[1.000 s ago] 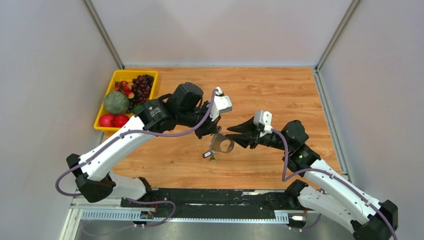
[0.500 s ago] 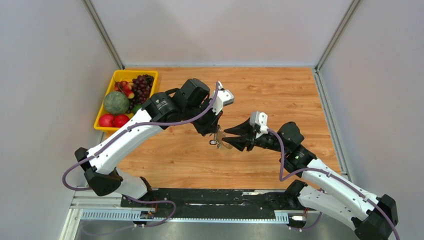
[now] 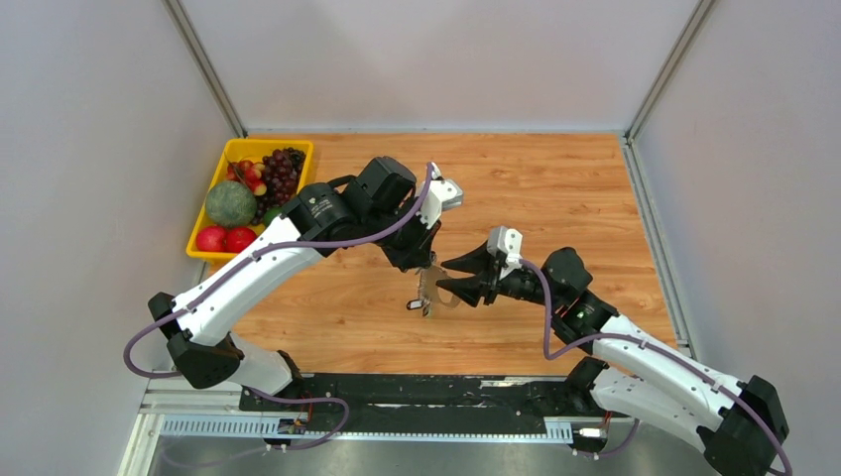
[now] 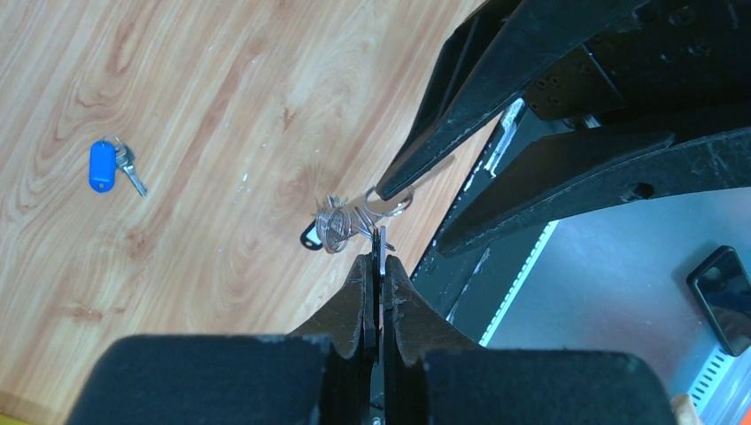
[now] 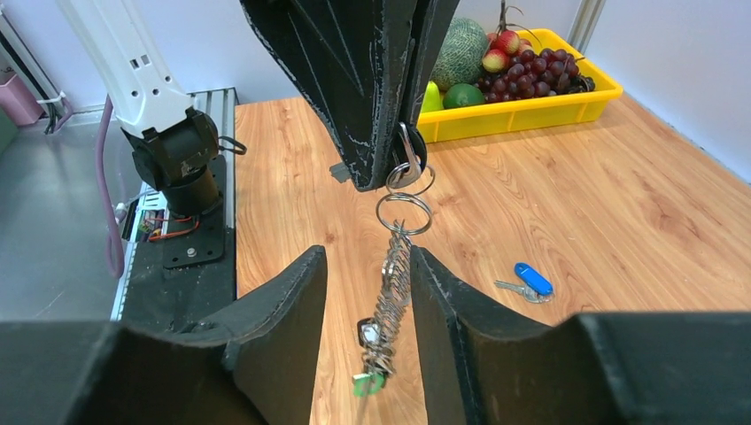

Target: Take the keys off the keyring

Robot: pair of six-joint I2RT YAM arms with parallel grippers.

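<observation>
While the keyring hangs in mid-air between two arms, one key already lies free.

From the top view, the left gripper holds the keyring above the desk. The right gripper is spread open just beside it, and a yellow tray of fruit sits well apart at the left. Through the left wrist view, the left gripper's jaws are clenched on a thin metal edge at the top of the bunch. A blue key lies loose on the desk, well apart. Through the right wrist view, the keyring dangles edge-on between the right gripper's parted fingers, seemingly touching neither. The black and green keys hang at its bottom. By my judgement one key is freed and at least two remain to come off.
</observation>
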